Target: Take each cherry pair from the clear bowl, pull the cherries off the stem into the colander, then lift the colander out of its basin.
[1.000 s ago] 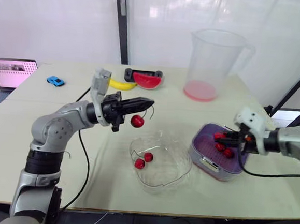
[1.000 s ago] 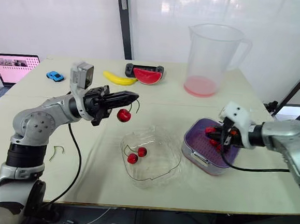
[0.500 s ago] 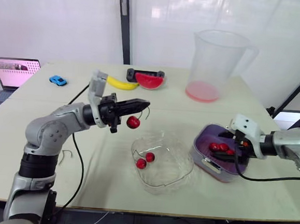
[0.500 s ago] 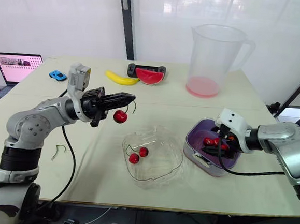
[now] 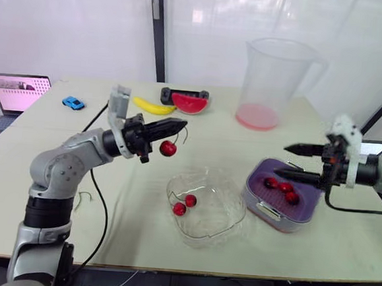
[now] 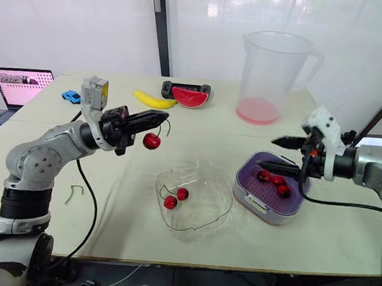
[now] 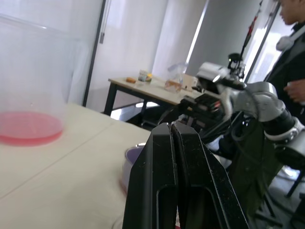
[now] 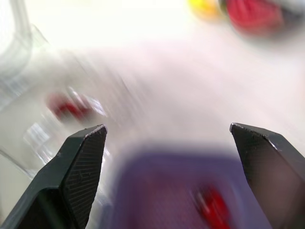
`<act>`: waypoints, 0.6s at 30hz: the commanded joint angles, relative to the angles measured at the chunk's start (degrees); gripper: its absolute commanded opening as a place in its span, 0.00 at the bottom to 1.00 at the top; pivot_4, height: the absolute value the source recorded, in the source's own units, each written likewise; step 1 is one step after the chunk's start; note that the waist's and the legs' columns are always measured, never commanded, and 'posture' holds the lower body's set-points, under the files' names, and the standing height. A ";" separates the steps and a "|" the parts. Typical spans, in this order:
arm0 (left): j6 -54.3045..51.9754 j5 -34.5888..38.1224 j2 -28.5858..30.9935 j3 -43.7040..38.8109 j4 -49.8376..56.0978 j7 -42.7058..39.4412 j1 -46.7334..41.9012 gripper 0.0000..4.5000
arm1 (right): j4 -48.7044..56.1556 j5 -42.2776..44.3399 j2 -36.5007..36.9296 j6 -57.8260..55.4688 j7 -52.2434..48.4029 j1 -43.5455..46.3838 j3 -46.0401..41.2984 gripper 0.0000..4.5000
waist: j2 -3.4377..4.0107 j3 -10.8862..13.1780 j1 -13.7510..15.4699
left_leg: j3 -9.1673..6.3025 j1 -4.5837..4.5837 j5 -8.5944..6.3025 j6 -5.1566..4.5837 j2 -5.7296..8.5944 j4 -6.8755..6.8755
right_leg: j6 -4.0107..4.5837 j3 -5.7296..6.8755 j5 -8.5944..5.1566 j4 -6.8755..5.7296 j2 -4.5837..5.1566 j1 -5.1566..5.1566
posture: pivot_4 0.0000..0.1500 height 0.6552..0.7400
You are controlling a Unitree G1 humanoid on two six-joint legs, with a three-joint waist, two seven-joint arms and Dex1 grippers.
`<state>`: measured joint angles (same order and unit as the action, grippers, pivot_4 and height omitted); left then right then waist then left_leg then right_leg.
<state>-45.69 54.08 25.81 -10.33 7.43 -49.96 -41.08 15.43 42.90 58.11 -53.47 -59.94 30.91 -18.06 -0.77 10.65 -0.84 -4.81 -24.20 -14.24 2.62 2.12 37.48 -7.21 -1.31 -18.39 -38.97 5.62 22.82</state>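
The clear bowl point(image 5: 233, 216) at mid-table has nothing above its mouth, so it can be reached straight down. It sits just beside the purple colander point(image 5: 303, 210), leaving hardly any gap between them. Over the colander hangs the right gripper point(image 5: 282, 160), fingers spread wide, taking up the room above its far side. The left gripper point(image 5: 179, 124), fingers pressed together on a cherry point(image 5: 168, 148) stem, hangs over bare table point(image 5: 341, 254) behind the bowl's left. A tall pitcher point(image 5: 277, 83) blocks the way behind the colander; a banana point(image 5: 151, 105) and watermelon slice point(image 5: 189, 102) line the far edge. The front strip is free.
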 commanded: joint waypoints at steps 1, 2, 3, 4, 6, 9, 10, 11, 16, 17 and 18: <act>0.65 1.90 -0.96 -0.83 2.12 0.80 -0.38 0.00 | 7.17 9.32 -5.01 -5.28 6.49 0.83 -2.51 0.99 | -0.01 0.00 0.01 | 0.00 0.00 0.00 0.00 0.00 0.02 | 0.00 0.00 0.00 0.01 0.00 -0.02 | 1.00 1.00; 0.52 2.24 -1.48 -0.84 1.99 1.15 -0.66 0.00 | 9.14 10.25 -7.49 -5.75 9.14 0.92 -1.14 0.99 | -0.02 0.00 0.01 | 0.00 0.00 0.00 0.00 0.01 0.04 | 0.00 0.00 0.00 0.01 0.01 -0.03 | 1.00 1.00; 0.43 2.51 -1.84 -0.87 1.92 1.42 -0.83 0.00 | 10.54 10.87 -9.15 -6.09 11.13 0.94 -0.19 0.99 | -0.01 0.00 0.00 | 0.00 0.00 0.00 0.00 0.02 0.05 | 0.00 -0.01 0.00 0.01 0.01 -0.03 | 1.00 1.00; 0.22 2.87 -2.19 -0.64 1.91 1.44 -1.06 0.00 | 11.86 11.81 -13.00 -6.32 14.60 1.61 1.63 0.99 | -0.01 0.00 -0.02 | 0.00 0.00 0.00 0.00 0.02 0.05 | 0.00 -0.01 0.00 0.00 0.01 -0.03 | 1.00 1.00; 0.07 3.17 -2.47 -0.24 1.88 1.36 -1.31 0.00 | 13.17 12.95 -18.22 -6.61 19.43 2.76 3.92 0.99 | -0.02 -0.01 -0.20 | -0.02 0.00 0.00 0.00 0.01 0.07 | 0.00 -0.01 0.00 -0.01 0.00 -0.02 | 1.00 1.00; 0.18 3.00 -2.98 0.53 1.67 1.13 -1.77 0.00 | 13.72 13.69 -26.73 -6.71 26.38 5.04 8.44 0.99 | -0.02 -0.01 -0.28 | -0.01 0.00 0.07 0.12 0.02 0.04 | 0.00 -0.02 0.00 -0.05 0.00 0.03 | 1.00 1.00; 0.18 3.03 -3.16 0.68 1.63 1.13 -1.91 0.00 | 13.45 13.54 -29.08 -6.64 28.29 5.69 9.61 0.99 | -0.02 -0.01 -0.31 | -0.02 0.00 0.15 0.26 0.02 0.05 | 0.00 -0.01 0.00 -0.06 0.00 0.04 | 1.00 1.00; 0.19 2.99 -3.31 0.83 1.64 1.17 -2.01 0.00 | 13.05 13.40 -30.92 -6.67 29.96 6.11 10.36 0.99 | -0.01 -0.02 -0.30 | -0.01 0.00 0.17 0.29 0.02 0.04 | 0.00 -0.02 0.00 -0.06 0.00 0.04 | 1.00 1.00; -0.28 3.22 -4.20 1.31 2.04 2.06 -2.19 0.00 | 10.65 13.20 -35.59 -6.27 33.25 6.65 12.55 0.99 | -0.02 -0.02 -0.14 | -0.03 -0.01 0.18 0.31 0.06 0.07 | 0.00 -0.01 0.00 -0.05 0.03 0.00 | 1.00 1.00; -0.27 3.22 -4.39 1.41 2.22 2.26 -2.14 0.00 | 10.06 13.57 -36.68 -6.05 33.73 6.86 12.64 0.99 | -0.02 -0.02 -0.20 | -0.03 -0.01 0.17 0.30 0.06 0.07 | 0.00 -0.01 0.00 -0.05 0.03 0.00 | 1.00 1.00; -0.05 3.06 -4.68 1.46 2.41 2.59 -2.07 0.00 | 9.61 14.13 -37.75 -5.89 34.22 7.15 12.53 0.99 | -0.02 -0.02 -0.35 | -0.02 -0.01 0.17 0.30 0.06 0.06 | 0.00 -0.01 0.00 -0.05 0.03 0.01 | 1.00 1.00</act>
<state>-45.98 56.01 21.49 -8.92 7.51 -47.75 -41.77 24.39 55.43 21.27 -60.81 -26.40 36.54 -5.23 -0.79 10.63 -1.19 -4.83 -24.20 -14.07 2.91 2.17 37.51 -7.21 -1.32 -18.39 -39.03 5.62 22.86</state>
